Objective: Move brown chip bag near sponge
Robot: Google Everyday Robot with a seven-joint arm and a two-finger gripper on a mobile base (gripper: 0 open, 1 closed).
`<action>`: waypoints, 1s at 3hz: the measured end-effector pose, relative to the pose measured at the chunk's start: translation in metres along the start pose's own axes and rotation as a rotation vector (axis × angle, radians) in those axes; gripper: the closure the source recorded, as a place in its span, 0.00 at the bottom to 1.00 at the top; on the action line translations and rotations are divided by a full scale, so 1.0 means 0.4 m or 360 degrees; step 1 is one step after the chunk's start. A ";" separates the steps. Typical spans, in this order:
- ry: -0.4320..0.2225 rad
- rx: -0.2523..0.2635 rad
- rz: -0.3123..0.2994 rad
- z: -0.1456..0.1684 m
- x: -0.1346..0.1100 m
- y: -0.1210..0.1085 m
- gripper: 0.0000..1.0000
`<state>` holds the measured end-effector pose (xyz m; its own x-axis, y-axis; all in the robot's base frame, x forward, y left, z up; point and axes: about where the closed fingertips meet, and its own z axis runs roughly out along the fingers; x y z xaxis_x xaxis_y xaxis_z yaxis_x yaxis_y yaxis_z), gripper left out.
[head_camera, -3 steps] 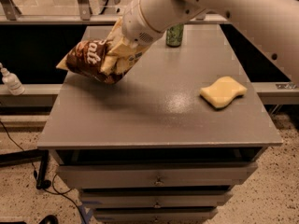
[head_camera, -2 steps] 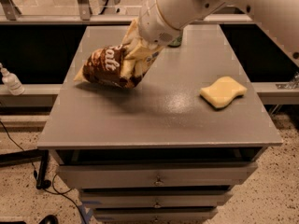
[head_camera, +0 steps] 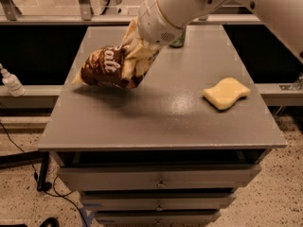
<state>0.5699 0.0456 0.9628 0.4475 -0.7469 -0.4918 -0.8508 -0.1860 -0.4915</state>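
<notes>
The brown chip bag (head_camera: pixel 106 67) hangs tilted above the left half of the grey table (head_camera: pixel 161 108), its white lettering facing me. My gripper (head_camera: pixel 137 56) is shut on the bag's right end, with the white arm reaching in from the upper right. The bag is lifted clear of the surface and casts a shadow below. The pale yellow sponge (head_camera: pixel 226 93) lies flat near the table's right edge, well apart from the bag.
A green drink can (head_camera: pixel 178 39) stands at the back of the table, partly hidden behind the arm. A white bottle (head_camera: pixel 10 81) sits on a ledge to the left. Drawers (head_camera: pixel 161 183) are below the tabletop.
The gripper has carried the bag to the right, from over the table's left edge to further over the tabletop, toward the sponge.
</notes>
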 end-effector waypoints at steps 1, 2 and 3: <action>0.0094 0.0024 -0.0105 -0.061 0.012 -0.010 1.00; 0.0218 0.0041 -0.0229 -0.152 0.073 -0.032 1.00; 0.0313 0.0029 -0.0315 -0.233 0.157 -0.057 1.00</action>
<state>0.5918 -0.0564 1.0102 0.5412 -0.8069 -0.2369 -0.7461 -0.3308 -0.5778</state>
